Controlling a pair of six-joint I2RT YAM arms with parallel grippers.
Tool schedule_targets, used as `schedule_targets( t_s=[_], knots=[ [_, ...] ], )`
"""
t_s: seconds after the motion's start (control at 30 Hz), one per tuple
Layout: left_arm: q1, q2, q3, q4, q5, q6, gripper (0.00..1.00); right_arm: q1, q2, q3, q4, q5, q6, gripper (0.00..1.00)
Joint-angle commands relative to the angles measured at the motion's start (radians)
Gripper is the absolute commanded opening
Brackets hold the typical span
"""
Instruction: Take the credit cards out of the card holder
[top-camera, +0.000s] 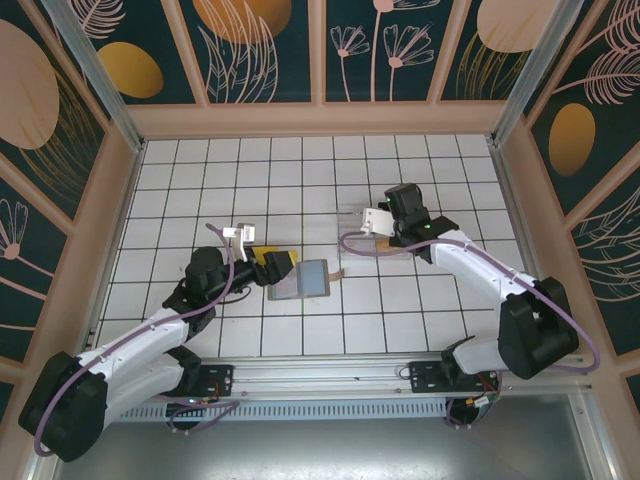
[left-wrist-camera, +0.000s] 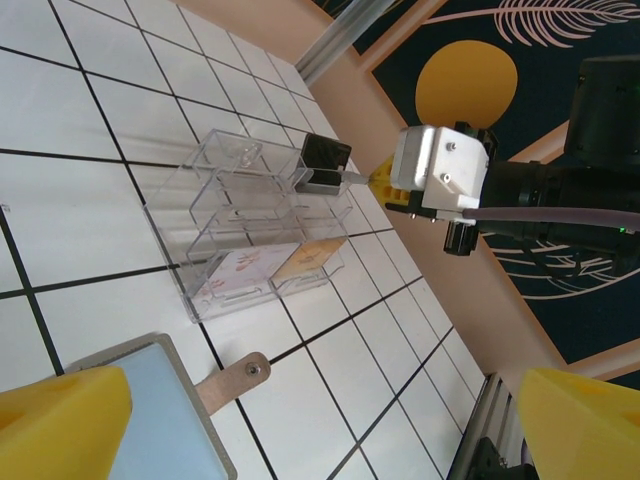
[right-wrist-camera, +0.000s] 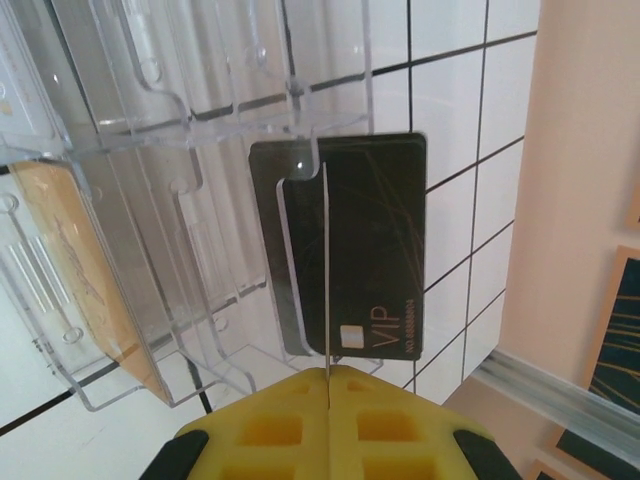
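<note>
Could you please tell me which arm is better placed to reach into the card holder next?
Left, probably: the left gripper is open and empty beside the card holder, whereas the right gripper is shut on a black card over at the clear tray.

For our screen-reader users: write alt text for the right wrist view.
A black card marked VIP stands at a slot of a clear plastic tray, straight ahead of the closed right gripper. A tan card sits in a neighbouring slot, over a white tiled table.
</note>
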Motion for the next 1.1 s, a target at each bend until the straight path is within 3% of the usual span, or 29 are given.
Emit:
schedule_targets(
  t_s=[0.0, 1.07],
  knots=[
    [0.002, 0.005, -0.002, 0.048, 0.024, -0.006, 0.99, 0.023, 0.012, 0.039, -0.036, -0.013, -0.007, 0.00],
    [0.002, 0.010, -0.002, 0.050, 0.025, -0.006, 0.99, -0.007, 0.039, 0.047, -0.018, -0.020, -0.037, 0.00]
  ],
)
